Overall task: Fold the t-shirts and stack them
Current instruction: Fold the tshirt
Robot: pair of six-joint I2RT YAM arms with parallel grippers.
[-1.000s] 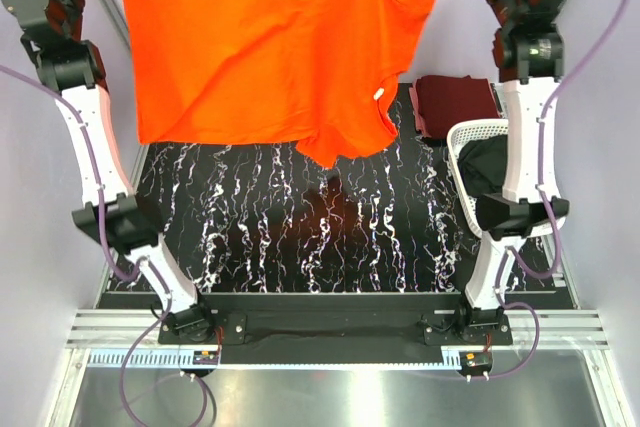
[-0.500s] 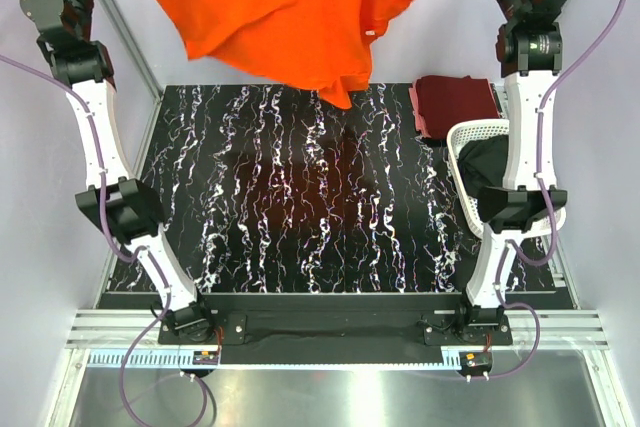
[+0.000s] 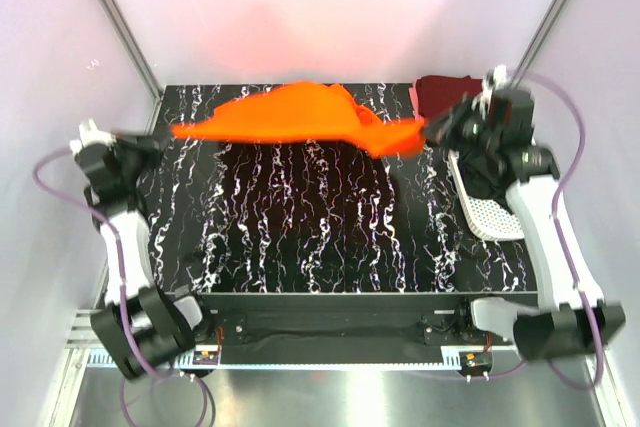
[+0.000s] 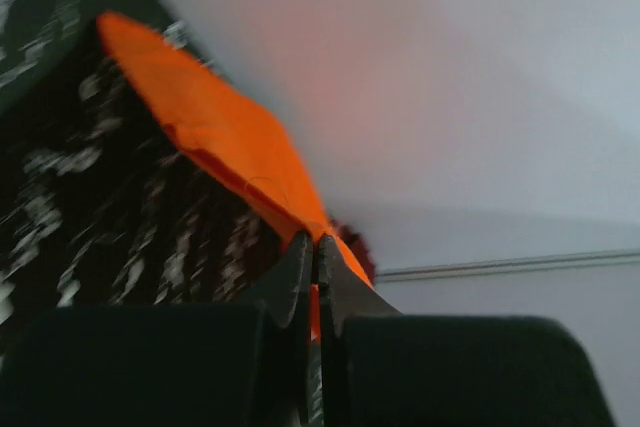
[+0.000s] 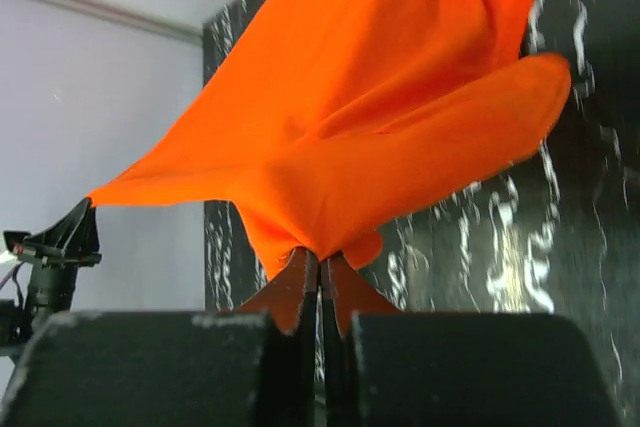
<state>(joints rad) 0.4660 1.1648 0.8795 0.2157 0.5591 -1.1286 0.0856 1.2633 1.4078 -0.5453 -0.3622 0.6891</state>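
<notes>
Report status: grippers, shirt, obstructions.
Left gripper shut on orange shirt. Right gripper shut on it too. Shirt stretched between them over table. Basket off to right.

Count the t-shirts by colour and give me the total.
Orange t-shirt: 1
Maroon t-shirt: 1
Black t-shirt, in the basket: 1
Pink t-shirt, under the maroon one: 1
Total: 4

Black table (image 3: 300,237) with white streaks, low under the left jaws and right jaws. White basket (image 3: 490,215) full of holes, just beside and below the right jaws. Pale wall (image 3: 300,7) out beyond both.
</notes>
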